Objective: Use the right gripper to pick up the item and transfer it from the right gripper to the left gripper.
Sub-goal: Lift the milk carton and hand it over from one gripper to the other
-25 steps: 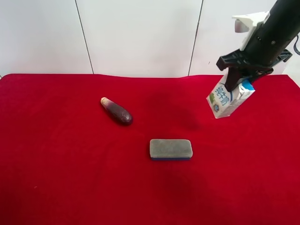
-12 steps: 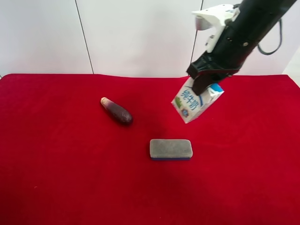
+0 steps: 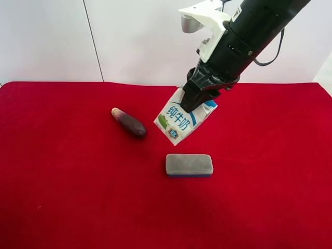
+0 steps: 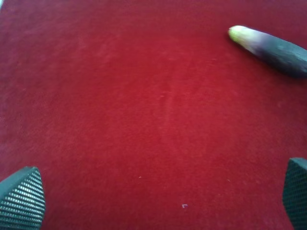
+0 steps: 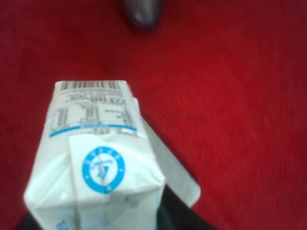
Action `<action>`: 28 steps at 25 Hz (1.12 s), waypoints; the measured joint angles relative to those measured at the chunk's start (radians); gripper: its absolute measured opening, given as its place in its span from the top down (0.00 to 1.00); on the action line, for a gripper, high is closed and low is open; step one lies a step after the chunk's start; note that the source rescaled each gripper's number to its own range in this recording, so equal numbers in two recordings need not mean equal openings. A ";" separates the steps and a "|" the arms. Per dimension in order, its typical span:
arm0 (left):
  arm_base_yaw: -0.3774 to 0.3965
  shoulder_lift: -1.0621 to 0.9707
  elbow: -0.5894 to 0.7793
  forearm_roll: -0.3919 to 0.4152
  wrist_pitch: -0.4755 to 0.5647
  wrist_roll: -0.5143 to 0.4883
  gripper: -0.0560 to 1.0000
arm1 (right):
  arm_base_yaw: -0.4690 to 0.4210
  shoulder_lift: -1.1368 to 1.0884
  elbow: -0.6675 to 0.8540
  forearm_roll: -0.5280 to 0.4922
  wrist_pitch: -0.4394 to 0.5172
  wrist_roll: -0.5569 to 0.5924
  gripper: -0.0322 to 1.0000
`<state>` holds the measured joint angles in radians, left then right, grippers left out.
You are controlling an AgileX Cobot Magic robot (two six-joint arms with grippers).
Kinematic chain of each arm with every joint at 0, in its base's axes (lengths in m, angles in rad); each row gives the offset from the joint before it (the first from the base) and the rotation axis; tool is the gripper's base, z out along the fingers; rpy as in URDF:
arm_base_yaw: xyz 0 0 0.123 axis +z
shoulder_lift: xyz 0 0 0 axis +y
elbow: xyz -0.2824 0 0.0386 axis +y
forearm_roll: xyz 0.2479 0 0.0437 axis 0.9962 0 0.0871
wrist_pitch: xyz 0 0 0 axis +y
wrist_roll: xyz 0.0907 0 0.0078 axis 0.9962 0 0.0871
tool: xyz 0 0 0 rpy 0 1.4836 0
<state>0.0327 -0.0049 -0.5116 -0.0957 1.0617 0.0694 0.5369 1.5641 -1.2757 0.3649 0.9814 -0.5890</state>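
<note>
A red cloth covers the bench (image 3: 62, 181), which backs onto a white panelled wall (image 3: 150, 36); a dark eggplant (image 3: 129, 123) and a grey block with a blue base (image 3: 189, 165) lie on it, well apart. The right end effector (image 3: 199, 98) is clamped on the gabled top of the milk carton (image 3: 181, 120), which hangs tilted over the cloth between the eggplant and the block, printed face toward the exterior high camera. The left end effector (image 4: 158, 196) hovers over bare cloth near the eggplant with its fingertips (image 4: 21, 199) spread wide, holding nothing.
</note>
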 joint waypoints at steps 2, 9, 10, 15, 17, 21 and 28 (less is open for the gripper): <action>0.000 0.000 0.000 -0.040 0.000 0.049 0.00 | 0.000 0.000 0.000 0.050 0.000 -0.081 0.97; -0.001 0.170 -0.020 -0.188 0.039 0.233 0.00 | 0.000 0.000 0.000 0.165 0.006 -0.326 0.97; -0.013 0.199 -0.032 -0.202 0.045 0.254 0.00 | 0.000 0.000 0.000 0.176 0.010 -0.353 0.97; -0.157 0.345 -0.101 -0.225 0.063 0.292 0.00 | 0.030 0.000 0.000 0.196 0.019 -0.466 0.97; -0.230 0.402 -0.131 -0.224 0.069 0.295 0.00 | 0.052 0.000 0.000 0.196 0.019 -0.500 0.97; -0.387 0.528 -0.194 -0.224 0.072 0.296 0.00 | 0.099 0.000 0.000 0.200 0.015 -0.553 0.97; -0.603 0.735 -0.296 -0.212 0.071 0.339 0.00 | 0.156 0.000 0.000 0.205 0.013 -0.620 0.97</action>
<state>-0.5706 0.7297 -0.8076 -0.3075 1.1329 0.4082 0.6930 1.5641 -1.2757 0.5697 0.9945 -1.2092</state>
